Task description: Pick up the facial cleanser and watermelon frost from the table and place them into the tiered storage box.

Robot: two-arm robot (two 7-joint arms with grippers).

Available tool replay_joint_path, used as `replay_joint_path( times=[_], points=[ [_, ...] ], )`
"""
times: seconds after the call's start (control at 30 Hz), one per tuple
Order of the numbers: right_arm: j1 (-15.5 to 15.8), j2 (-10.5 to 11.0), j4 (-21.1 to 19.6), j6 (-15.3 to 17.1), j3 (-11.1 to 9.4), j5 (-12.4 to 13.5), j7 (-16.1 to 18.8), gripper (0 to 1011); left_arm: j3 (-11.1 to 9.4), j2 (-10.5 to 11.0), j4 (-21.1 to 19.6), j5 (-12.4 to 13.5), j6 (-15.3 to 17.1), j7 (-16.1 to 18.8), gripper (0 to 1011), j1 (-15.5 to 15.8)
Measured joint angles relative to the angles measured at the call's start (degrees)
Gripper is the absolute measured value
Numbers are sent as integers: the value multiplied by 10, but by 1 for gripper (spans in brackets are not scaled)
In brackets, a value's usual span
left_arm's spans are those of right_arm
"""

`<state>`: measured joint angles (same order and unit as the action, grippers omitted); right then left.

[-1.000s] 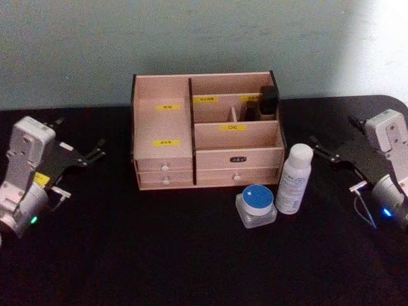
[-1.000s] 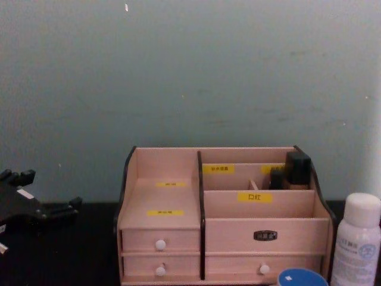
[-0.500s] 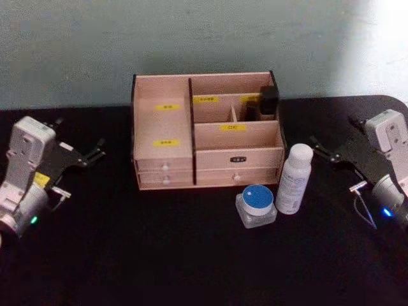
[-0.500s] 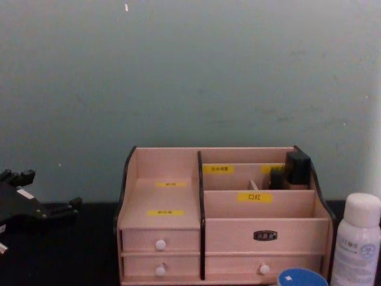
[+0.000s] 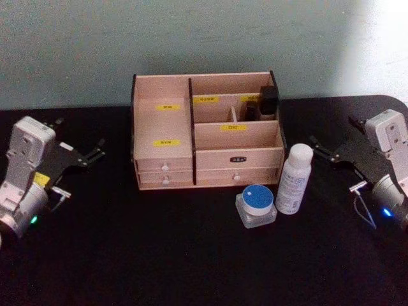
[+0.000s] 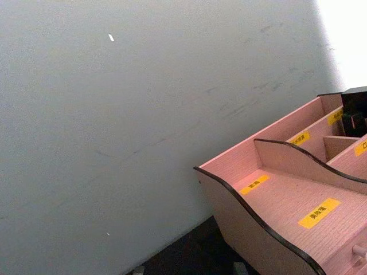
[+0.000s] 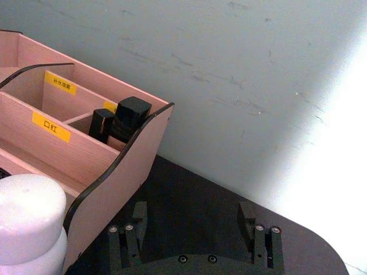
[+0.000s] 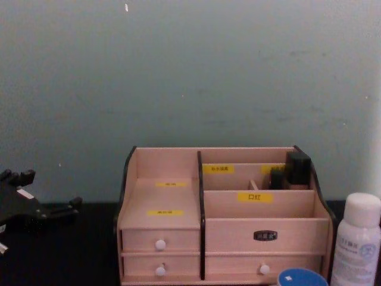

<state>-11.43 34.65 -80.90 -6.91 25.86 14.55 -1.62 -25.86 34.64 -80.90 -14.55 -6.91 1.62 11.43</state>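
Nothing has moved since a second ago: the box, bottle and jar sit where they were, and we note no movement of the left arm.

The tiered storage box point(image 5: 236, 141) stands at the back of the black counter point(image 5: 191, 255), close to the grey-green wall point(image 5: 191, 38), drawers facing us. Yellow labels mark its stepped compartments. Dark items point(image 5: 268, 102) occupy the rear right compartment; the other compartments we can see into look bare.

In front of the box's right end stands a white bottle point(image 5: 294, 180), upright and capped, near the drawer front but apart from it. Just beside the bottle, nearer us and to the left, sits a blue-lidded jar point(image 5: 256, 205), almost touching the bottle. Both are on the counter, outside the box. We cannot tell which is the facial cleanser and which the watermelon frost.

The left claw point(image 5: 78, 136) hovers to the left of the box, well apart from it, pointing toward it — fingers spread wide, nothing between them. From the chest, the left claw is low at the left edge.

The right claw point(image 5: 335, 132) hangs to the right of the bottle, aimed at the box's right side. Its fingers point(image 7: 137, 216) are parted wide and hold nothing.
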Motion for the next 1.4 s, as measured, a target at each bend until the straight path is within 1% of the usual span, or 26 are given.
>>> replay_joint_path(
  times=[0.13, 0.27, 0.43, 0.7, 0.8, 0.83, 0.9, 1.03, 1.17, 1.23, 1.27, 1.4],
  points=[
    [0, 0, 0, 0, -1, 0, 1, 1003, 0, 0, 0, 0, 0, 0, 1001, 0],
    [6, -1, -6, 2, -7, 1, 10, 1003, 0, 0, 0, 0, 0, 0, 1001, 0],
    [21, 6, -26, 16, -20, 9, 23, 1003, 0, 0, 0, 0, 0, 0, 1001, 0],
    [62, 25, -70, 41, -45, 24, 34, 1003, 0, 0, 0, 0, 0, 0, 1001, 0],
    [86, 39, -93, 50, -58, 35, 46, 1002, 0, 0, 0, 0, 0, 0, 1001, 0],
    [86, 39, -93, 50, -58, 35, 46, 1002, 0, 0, 0, 0, 0, 0, 1001, 0],
    [107, 50, -114, 58, -69, 48, 58, 1003, 0, 0, 0, 0, 0, 0, 1001, 0],
    [125, 59, -132, 67, -79, 60, 70, 1003, 0, 0, 0, 0, 0, 0, 1001, 0],
    [151, 76, -157, 81, -93, 79, 96, 1003, 0, 0, 0, 0, 0, 0, 1001, 0],
    [162, 84, -167, 85, -98, 87, 110, 1003, 0, 0, 0, 0, 0, 0, 1001, 0],
    [162, 84, -167, 85, -98, 87, 110, 1003, 0, 0, 0, 0, 0, 0, 1001, 0],
    [179, 94, -185, 93, -106, 102, 139, 1002, 0, 0, 0, 0, 0, 0, 1001, 0]
  ],
)
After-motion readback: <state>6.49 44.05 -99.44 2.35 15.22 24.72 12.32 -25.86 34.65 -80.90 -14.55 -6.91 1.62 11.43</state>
